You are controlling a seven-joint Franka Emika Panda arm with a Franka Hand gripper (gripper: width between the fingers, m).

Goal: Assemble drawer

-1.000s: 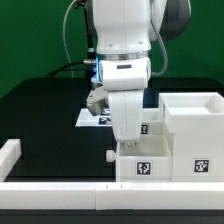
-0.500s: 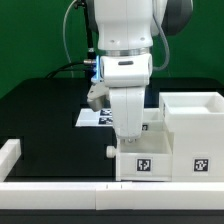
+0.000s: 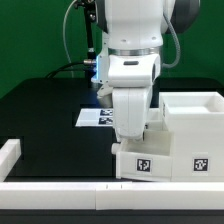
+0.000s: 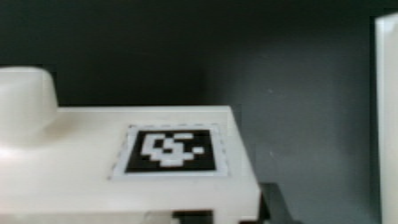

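The drawer's big boxy housing (image 3: 192, 130) stands at the exterior view's right, open at the top, with a tag on its front. Tight against its left side sits a smaller white tray (image 3: 142, 163) with a tag. My gripper (image 3: 130, 142) reaches straight down onto this tray's top, shut. Its tips are hidden by the hand, so a pinch on the tray wall cannot be made out. The wrist view shows the tray's tagged face (image 4: 173, 150), a rounded white knob (image 4: 22, 100) and one dark finger (image 4: 276, 205) at the tray's edge.
The marker board (image 3: 92, 117) lies flat on the black table behind the arm. A low white rail (image 3: 70, 190) runs along the front edge, and another rail piece (image 3: 10, 152) sits at the exterior view's left.
The arm's upper part has swung a little toward the exterior view's right while the hand stays on the tray. The small knob seen at the tray's left corner still shows.
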